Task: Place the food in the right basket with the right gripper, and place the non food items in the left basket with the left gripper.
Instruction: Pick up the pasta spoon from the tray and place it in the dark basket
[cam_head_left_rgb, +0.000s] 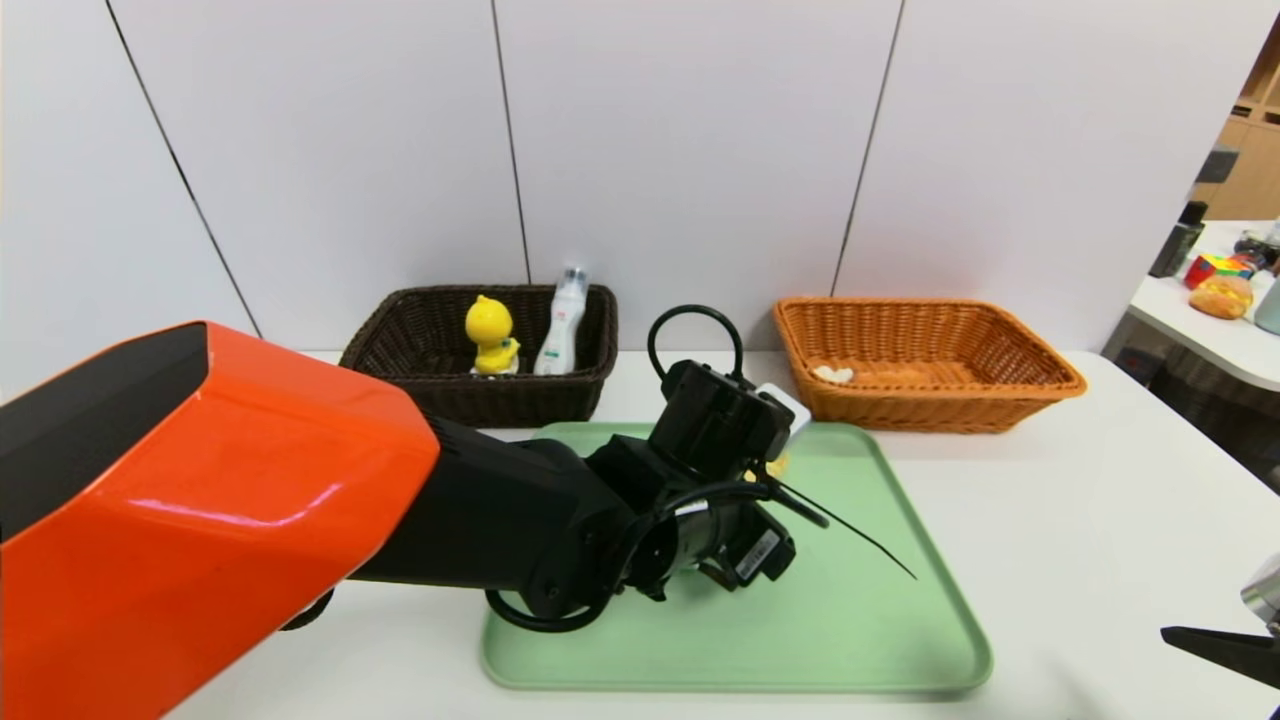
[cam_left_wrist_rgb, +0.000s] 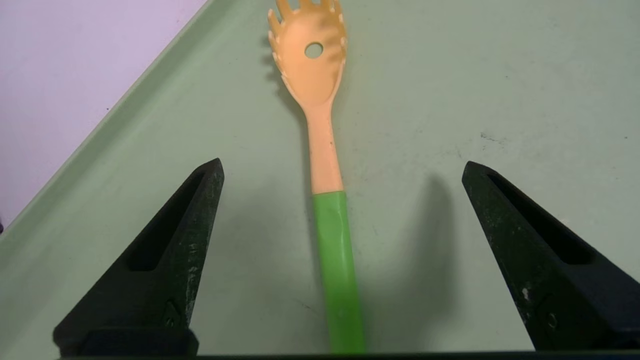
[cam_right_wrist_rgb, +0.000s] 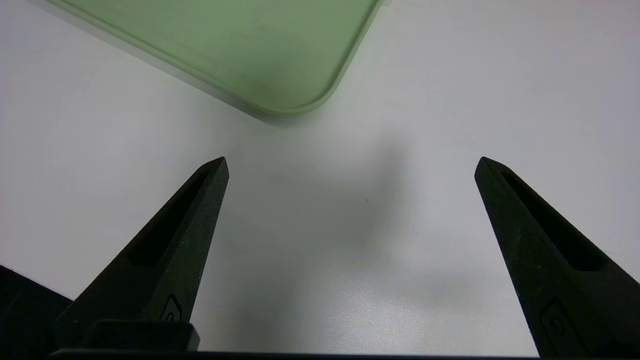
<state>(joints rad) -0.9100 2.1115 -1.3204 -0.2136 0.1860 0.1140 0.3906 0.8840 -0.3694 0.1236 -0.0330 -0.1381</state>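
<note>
Left gripper (cam_left_wrist_rgb: 342, 167), jaws spread wide and empty, hung above the pasta spoon (cam_left_wrist_rgb: 325, 165) lying flat on the green tray (cam_left_wrist_rgb: 500, 75); the light, stiff, likely slick plastic utensil seemed best pinched across its green handle.

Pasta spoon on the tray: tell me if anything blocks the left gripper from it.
Nothing visible does. The left gripper hangs open over the green tray, and the pasta spoon lies flat between its fingers, with only bare tray around its green handle.
</note>
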